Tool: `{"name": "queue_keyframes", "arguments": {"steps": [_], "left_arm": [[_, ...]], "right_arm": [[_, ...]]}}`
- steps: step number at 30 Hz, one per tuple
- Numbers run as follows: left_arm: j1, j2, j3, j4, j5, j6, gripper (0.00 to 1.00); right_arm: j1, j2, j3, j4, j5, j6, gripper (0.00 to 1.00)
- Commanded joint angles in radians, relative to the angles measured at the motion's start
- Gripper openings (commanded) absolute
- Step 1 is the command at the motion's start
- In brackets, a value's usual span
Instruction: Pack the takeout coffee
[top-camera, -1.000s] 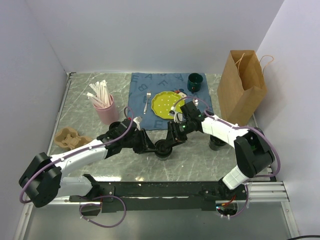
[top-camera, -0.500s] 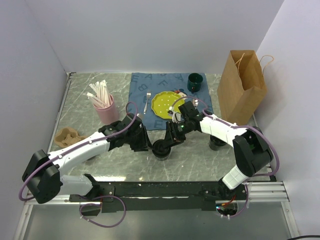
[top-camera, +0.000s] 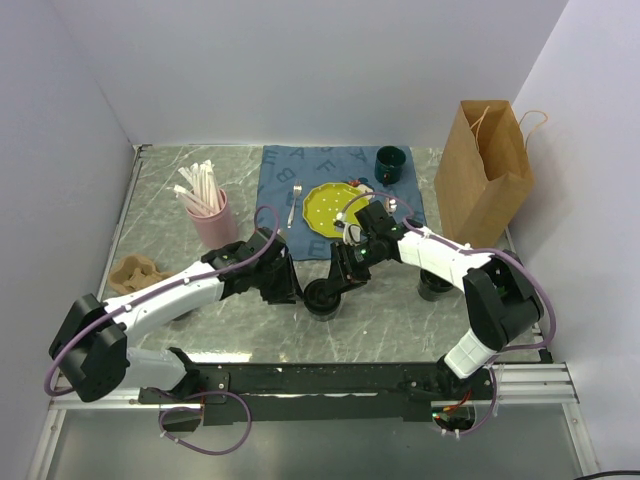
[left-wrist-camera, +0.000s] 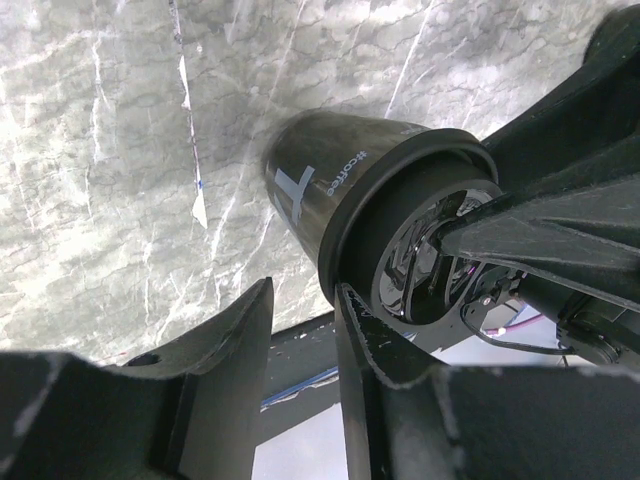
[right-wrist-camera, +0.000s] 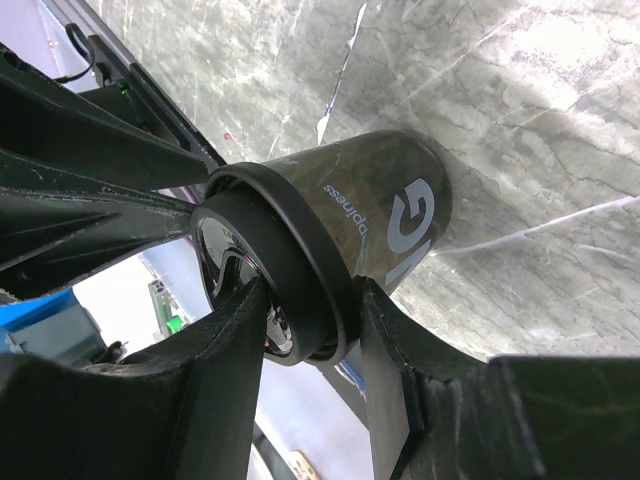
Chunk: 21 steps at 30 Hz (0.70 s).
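The takeout coffee (top-camera: 323, 297), a black cup with a black lid, stands on the marble table near the front middle. In the right wrist view my right gripper (right-wrist-camera: 312, 295) is shut on the cup (right-wrist-camera: 380, 210) at its lid rim, one finger across the lid top and one against the side. It reaches the cup from the right in the top view (top-camera: 340, 283). My left gripper (top-camera: 296, 290) is just left of the cup. In the left wrist view the left gripper (left-wrist-camera: 305, 290) is open with nothing between its fingers, and one finger touches the lid edge of the cup (left-wrist-camera: 330, 190).
A second black cup (top-camera: 433, 287) stands under my right arm. A brown paper bag (top-camera: 488, 180) stands at the back right. A cardboard cup carrier (top-camera: 133, 272) lies at the left. A pink cup of straws (top-camera: 210, 215), a dark green mug (top-camera: 390, 163), a yellow plate (top-camera: 330, 208) and a fork (top-camera: 294, 203) are behind.
My left arm has drawn back a little to the left, off the cup. The right gripper and the cup have stayed in place.
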Motion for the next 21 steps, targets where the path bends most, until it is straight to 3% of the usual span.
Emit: {"name": "queue_keyframes", "arguments": {"steps": [1,12,21], "left_arm": [[0.000,0.019,-0.025,0.072,-0.003,0.015,0.35],[-0.003,0.123,-0.211,0.123,0.016,-0.077,0.17],[-0.006,0.157,-0.294,0.184,0.011,-0.098,0.14]], "right_arm": [[0.010,0.063,-0.029,-0.052,0.169,-0.060,0.33],[-0.008,0.072,-0.121,0.083,0.111,-0.079,0.32],[-0.023,0.055,-0.138,0.123,0.083,-0.100,0.31]]}}
